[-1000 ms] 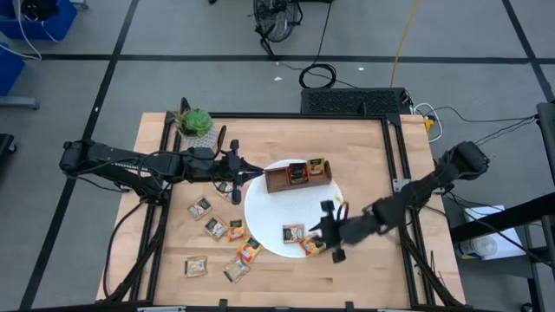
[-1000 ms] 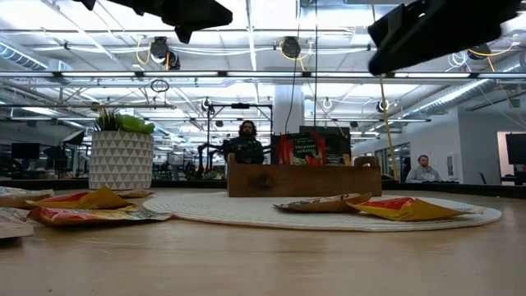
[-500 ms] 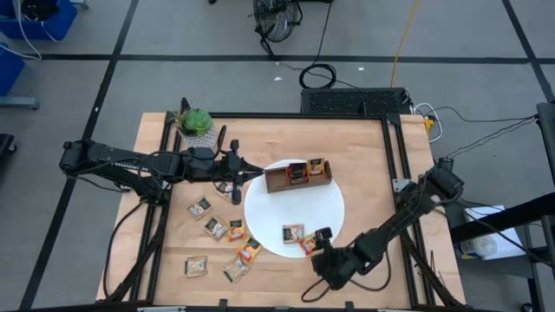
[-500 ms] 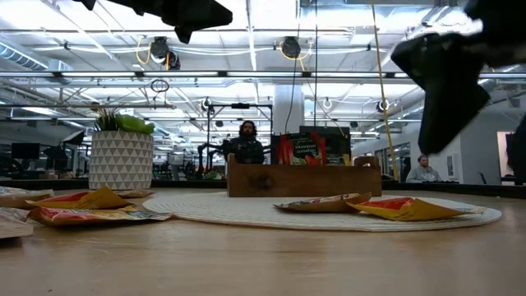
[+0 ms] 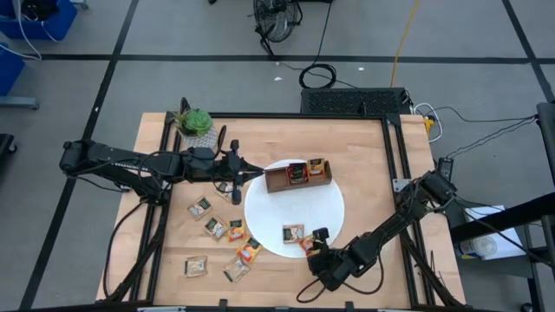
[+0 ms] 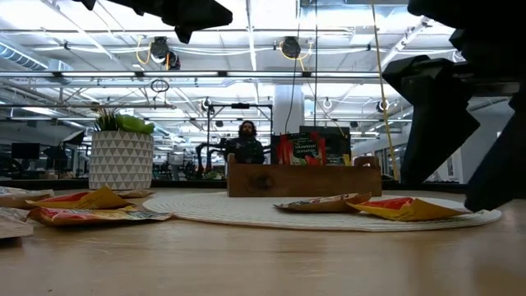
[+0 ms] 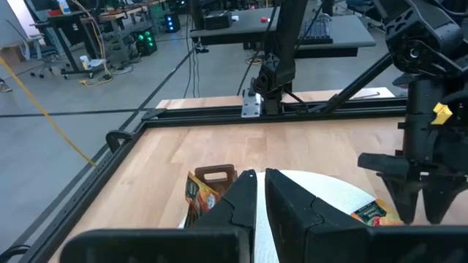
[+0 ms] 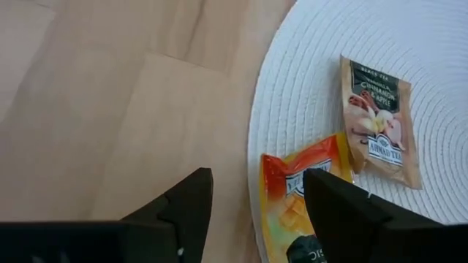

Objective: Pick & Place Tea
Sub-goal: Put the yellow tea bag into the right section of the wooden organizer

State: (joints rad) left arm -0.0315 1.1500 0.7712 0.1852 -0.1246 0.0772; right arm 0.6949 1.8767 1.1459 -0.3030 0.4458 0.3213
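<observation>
Orange tea sachet (image 8: 296, 201) lies on white plate (image 8: 439, 88); right hand (image 8: 256, 212) gapes empty above it. Left hand (image 7: 261, 191) pinched together, empty.

Potted plant (image 5: 194, 122) at table's (image 5: 364, 156) corner, wooden tray (image 5: 279, 179) on white plate (image 5: 334, 208).

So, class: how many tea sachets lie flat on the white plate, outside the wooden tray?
2: a beige sachet and, touching it, an orange sachet at the white plate's rim, beneath the right gripper. None seems hidden.
</observation>
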